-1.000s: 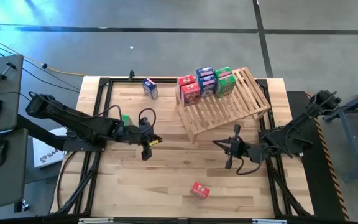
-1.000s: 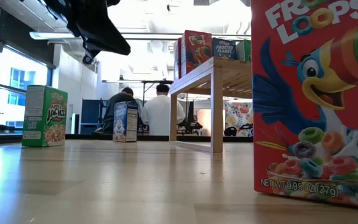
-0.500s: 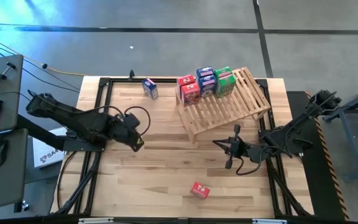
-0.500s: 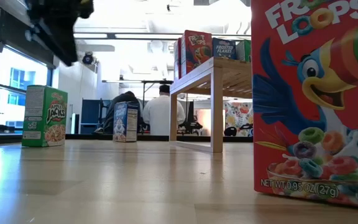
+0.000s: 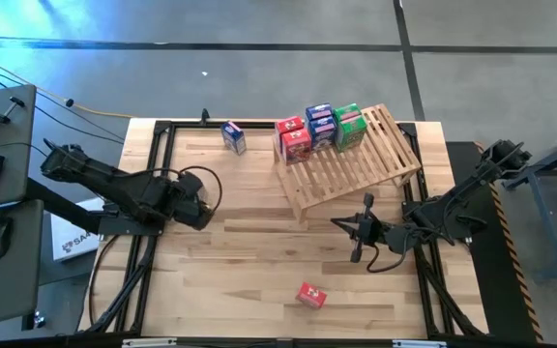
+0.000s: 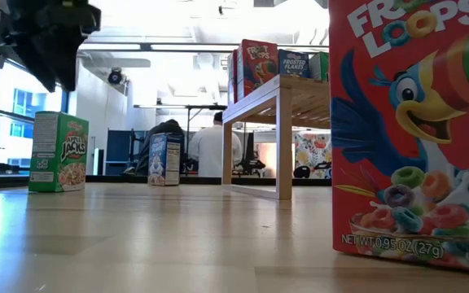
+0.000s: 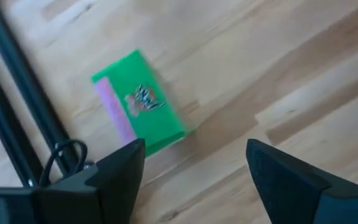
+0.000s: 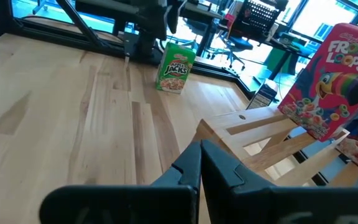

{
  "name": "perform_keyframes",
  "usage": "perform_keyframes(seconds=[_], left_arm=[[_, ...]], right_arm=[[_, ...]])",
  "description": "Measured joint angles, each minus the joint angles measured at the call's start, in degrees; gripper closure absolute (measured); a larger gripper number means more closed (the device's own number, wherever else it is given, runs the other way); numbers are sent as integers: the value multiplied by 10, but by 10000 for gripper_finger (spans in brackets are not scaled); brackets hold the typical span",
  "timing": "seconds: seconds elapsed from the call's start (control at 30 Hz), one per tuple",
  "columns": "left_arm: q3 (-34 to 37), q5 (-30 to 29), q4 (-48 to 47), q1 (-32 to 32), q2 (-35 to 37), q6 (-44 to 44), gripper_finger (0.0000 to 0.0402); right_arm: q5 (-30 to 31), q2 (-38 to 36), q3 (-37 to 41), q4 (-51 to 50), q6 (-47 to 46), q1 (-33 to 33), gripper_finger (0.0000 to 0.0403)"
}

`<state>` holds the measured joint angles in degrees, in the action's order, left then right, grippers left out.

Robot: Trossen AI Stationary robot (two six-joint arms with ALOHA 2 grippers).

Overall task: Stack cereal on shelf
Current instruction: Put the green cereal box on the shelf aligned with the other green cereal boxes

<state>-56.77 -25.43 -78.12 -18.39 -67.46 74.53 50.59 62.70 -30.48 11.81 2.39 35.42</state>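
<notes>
A green cereal box (image 7: 138,102) stands on its bottom on the table near the left edge, also in the low view (image 6: 58,151). My left gripper (image 7: 194,155) hovers open above it, pointing down, with the box just beyond its fingertips and untouched; in the high view the gripper (image 5: 197,207) hides the box. The slatted shelf (image 5: 356,166) stands at the far right, carrying red (image 5: 294,138), blue (image 5: 321,124) and green (image 5: 348,126) boxes at its upper end. My right gripper (image 5: 356,253) rests shut and empty by the shelf's near edge.
A blue box (image 5: 232,136) stands at the far edge, left of the shelf. A red box (image 5: 310,295) stands near the front edge, close to the low camera (image 6: 414,122). Dark frame rails (image 5: 153,164) run along the table's sides. People sit in the room behind (image 6: 210,146).
My left gripper has drawn back from the table's middle toward the left edge, ending over the green box, and has opened. No box has moved.
</notes>
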Motion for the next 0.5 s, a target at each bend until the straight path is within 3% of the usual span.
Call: perform_keyframes(seconds=[0.3,0.5], left_arm=[[59,13,10,22,0,20,116],[87,-9,19,40,0,13,116]], right_arm=[[-1,0,0,0,0,0,403],[-2,0,0,0,0,0,403]])
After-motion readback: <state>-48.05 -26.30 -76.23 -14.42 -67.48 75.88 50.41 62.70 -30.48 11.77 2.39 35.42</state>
